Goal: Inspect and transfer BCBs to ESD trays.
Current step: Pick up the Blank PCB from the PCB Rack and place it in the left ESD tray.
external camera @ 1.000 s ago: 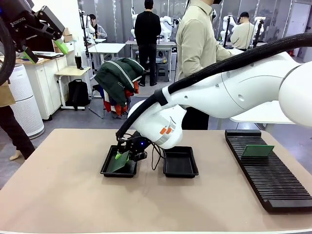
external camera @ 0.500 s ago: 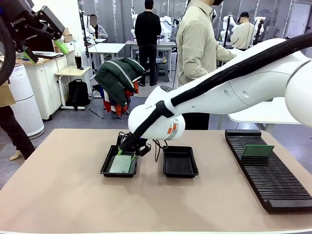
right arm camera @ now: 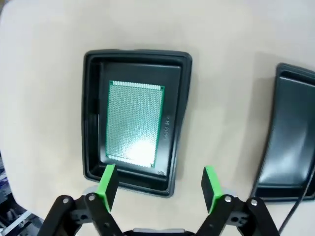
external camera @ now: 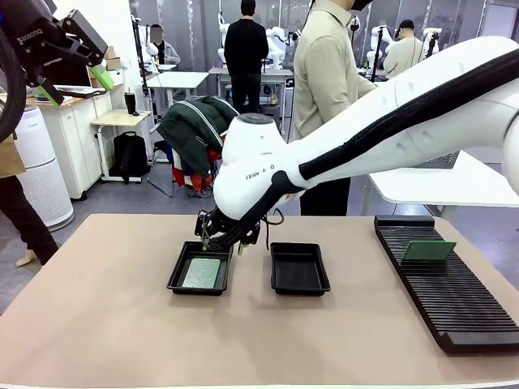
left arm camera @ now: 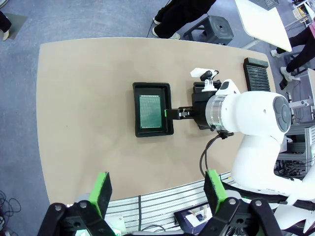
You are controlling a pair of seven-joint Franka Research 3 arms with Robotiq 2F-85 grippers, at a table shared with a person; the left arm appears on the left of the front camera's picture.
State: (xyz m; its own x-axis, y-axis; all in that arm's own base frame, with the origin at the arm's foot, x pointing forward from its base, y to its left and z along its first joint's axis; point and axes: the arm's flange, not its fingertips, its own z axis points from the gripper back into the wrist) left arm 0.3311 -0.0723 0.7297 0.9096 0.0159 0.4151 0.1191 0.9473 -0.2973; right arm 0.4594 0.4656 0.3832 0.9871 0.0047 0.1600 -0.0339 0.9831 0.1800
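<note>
Lying flat in the left-hand ESD tray (external camera: 173, 280), a green BCB (external camera: 201, 273) is shown with its long axis along the tray's length. Just above that tray's rim, with the board below and ahead, the right pincer (external camera: 220, 243) is held wide open and empty; the left pincer (left arm camera: 156, 189), also wide and empty, is seen high above the tray

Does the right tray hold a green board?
No, the right tray shows a bare black floor; the green board lies in the left tray.
</note>
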